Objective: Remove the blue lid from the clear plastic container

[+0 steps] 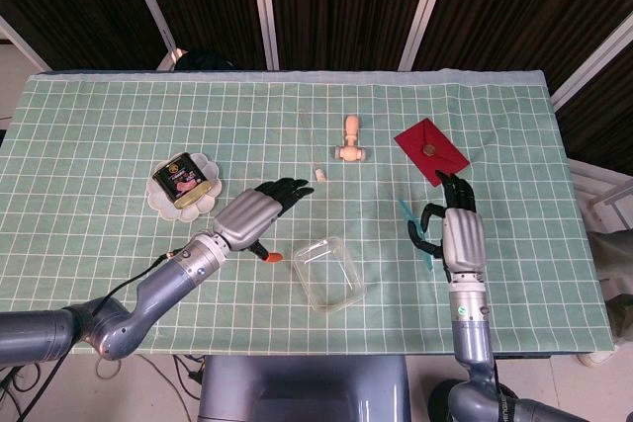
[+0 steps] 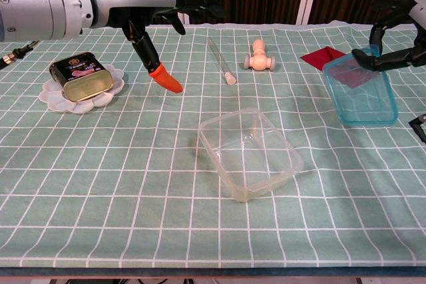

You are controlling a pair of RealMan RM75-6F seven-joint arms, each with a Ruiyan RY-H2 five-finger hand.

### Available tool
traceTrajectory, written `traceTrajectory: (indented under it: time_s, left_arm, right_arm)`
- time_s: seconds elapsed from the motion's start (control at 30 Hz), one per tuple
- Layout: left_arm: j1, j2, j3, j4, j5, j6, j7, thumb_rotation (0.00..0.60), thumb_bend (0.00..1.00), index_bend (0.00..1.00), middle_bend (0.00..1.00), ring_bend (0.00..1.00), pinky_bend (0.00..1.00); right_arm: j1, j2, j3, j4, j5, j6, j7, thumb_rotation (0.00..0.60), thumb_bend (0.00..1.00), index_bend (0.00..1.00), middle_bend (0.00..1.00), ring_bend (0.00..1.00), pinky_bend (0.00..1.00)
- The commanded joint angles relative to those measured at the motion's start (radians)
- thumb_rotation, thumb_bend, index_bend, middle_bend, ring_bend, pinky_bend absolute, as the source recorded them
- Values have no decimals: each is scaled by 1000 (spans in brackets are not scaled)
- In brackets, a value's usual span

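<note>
The blue lid (image 2: 361, 95) was off, pinched aloft in the right hand (image 1: 457, 234), well apart from the clear plastic container (image 2: 249, 152) standing open on the bench (image 2: 100, 184); the left hand (image 1: 249, 212) hovered, fingers spread, holding nothing.
</note>
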Motion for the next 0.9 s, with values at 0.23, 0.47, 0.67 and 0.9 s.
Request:
traceTrajectory:
  time_s: [0.23,0.47,0.67,0.9]
  left_arm:
    - [50,45,8,-45,10,56,3,600,0,0,0,0,141]
    - [150,131,58,-135,63,180,42,600,0,0,0,0,139]
    - [300,232,158,-239,165,340,67,600,0,0,0,0,134]
    - [523,302,309,-249,345,564,59,600,0,0,0,0,90]
  right_arm:
    - [2,103,37,-64,231,-69,-189,600,340,0,0,0,0]
    - [-12,185,62,-149,292,-25,-255,600,309,0,0,0,0]
    - [-68,291,34,-227,268,-6,-221,600,309,0,0,0,0]
    - [-192,480,-114,-317,95,-9,-128,600,287,0,0,0,0]
